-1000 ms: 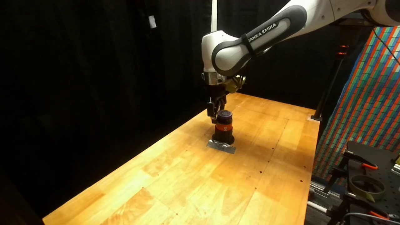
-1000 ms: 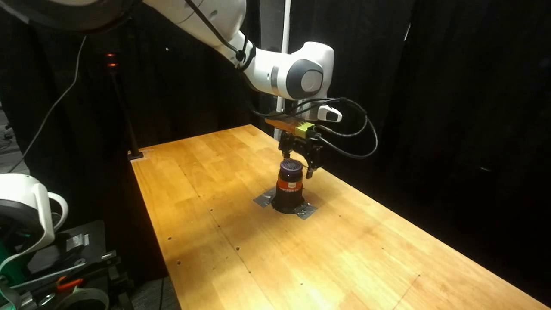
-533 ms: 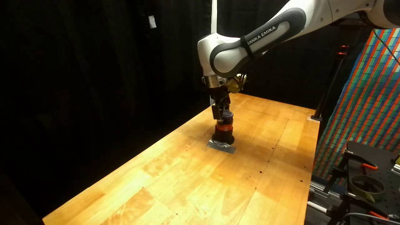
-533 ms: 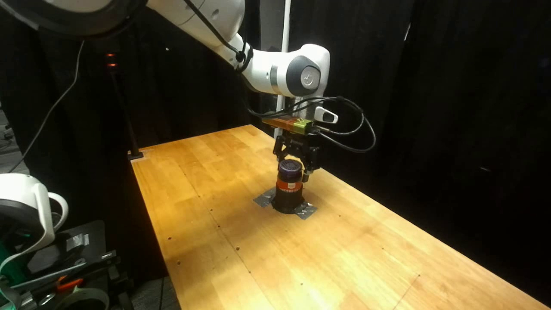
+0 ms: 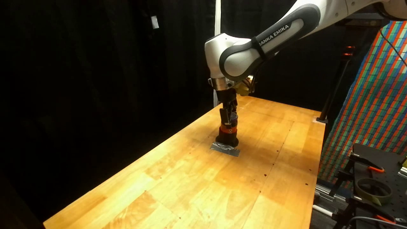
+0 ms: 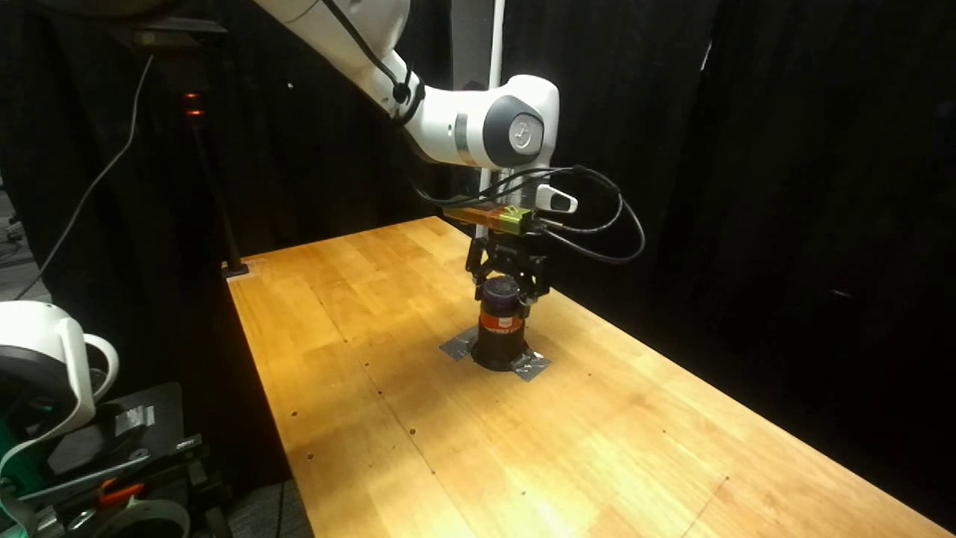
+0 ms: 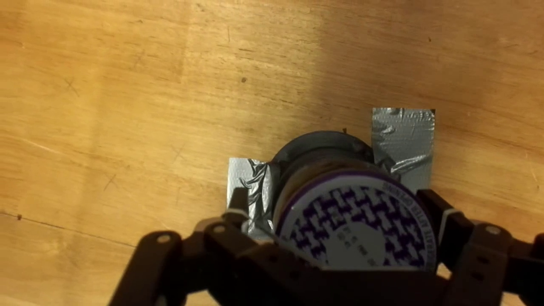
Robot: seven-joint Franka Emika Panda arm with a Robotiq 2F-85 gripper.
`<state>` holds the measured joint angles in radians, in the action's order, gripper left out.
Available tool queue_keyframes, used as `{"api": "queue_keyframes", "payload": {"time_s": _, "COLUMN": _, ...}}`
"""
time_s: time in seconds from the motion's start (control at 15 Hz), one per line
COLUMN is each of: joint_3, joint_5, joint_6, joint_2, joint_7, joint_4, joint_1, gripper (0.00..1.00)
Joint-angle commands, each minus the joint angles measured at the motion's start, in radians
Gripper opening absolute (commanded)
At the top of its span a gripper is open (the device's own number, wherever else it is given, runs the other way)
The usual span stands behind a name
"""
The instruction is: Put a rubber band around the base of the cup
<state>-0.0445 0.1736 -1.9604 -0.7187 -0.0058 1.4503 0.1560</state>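
Observation:
The cup, a dark cylinder with a red-orange middle, stands upright on the table in both exterior views. In the wrist view its patterned purple and white lid fills the space between the fingers. My gripper is open, its fingers on either side of the cup's upper part, also seen in the exterior views. A thin pale rubber band loops round both fingers and is stretched between them. Part of it is hidden by the gripper body. The left finger is apart from the cup; contact at the right finger is unclear.
Grey tape patches hold the cup's wide black base to the wooden table. A thin dark post stands at a table corner. A cart with a tape roll is beside the table. Cables loop off the wrist.
My gripper has moved across over the cup, so its fingers now flank the upper part instead of being off to one side. The cup has not moved.

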Motion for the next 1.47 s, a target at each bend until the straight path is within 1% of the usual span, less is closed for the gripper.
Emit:
{"api": "queue_keyframes", "payload": {"time_s": 0.0, "joint_3": 0.004, "joint_5": 0.021, "joint_6": -0.082, "joint_2": 0.125, "joint_7": -0.011, "joint_4": 0.198, "joint_1": -0.006, "gripper": 1.0}}
{"api": "queue_keyframes", "payload": {"time_s": 0.2, "joint_3": -0.001, "joint_5": 0.014, "joint_6": -0.159, "joint_2": 0.178, "joint_7": -0.022, "joint_4": 0.293, "joint_1": -0.019, "gripper": 1.0}}
{"api": "queue_keyframes", "payload": {"time_s": 0.4, "joint_3": -0.001, "joint_5": 0.01, "joint_6": -0.283, "joint_2": 0.236, "joint_7": -0.019, "joint_4": 0.398, "joint_1": -0.031, "gripper": 1.0}}
{"api": "queue_keyframes", "payload": {"time_s": 0.47, "joint_3": -0.001, "joint_5": 0.008, "joint_6": -0.307, "joint_2": 0.252, "joint_7": -0.02, "joint_4": 0.429, "joint_1": -0.034, "gripper": 1.0}}
{"api": "queue_keyframes", "payload": {"time_s": 0.87, "joint_3": -0.004, "joint_5": -0.006, "joint_6": -0.566, "joint_2": 0.32, "joint_7": -0.03, "joint_4": 0.607, "joint_1": -0.061, "gripper": 1.0}}
{"api": "queue_keyframes", "payload": {"time_s": 0.93, "joint_3": 0.001, "joint_5": -0.001, "joint_6": -0.623, "joint_2": 0.331, "joint_7": -0.021, "joint_4": 0.637, "joint_1": -0.061, "gripper": 0.8}}
{"api": "queue_keyframes", "payload": {"time_s": 1.0, "joint_3": 0.009, "joint_5": 0.011, "joint_6": -0.692, "joint_2": 0.344, "joint_7": -0.006, "joint_4": 0.671, "joint_1": -0.056, "gripper": 0.74}}
{"api": "queue_keyframes", "payload": {"time_s": 1.4, "joint_3": 0.058, "joint_5": 0.05, "joint_6": -1.022, "joint_2": 0.427, "joint_7": 0.023, "joint_4": 0.869, "joint_1": -0.026, "gripper": 0.27}}
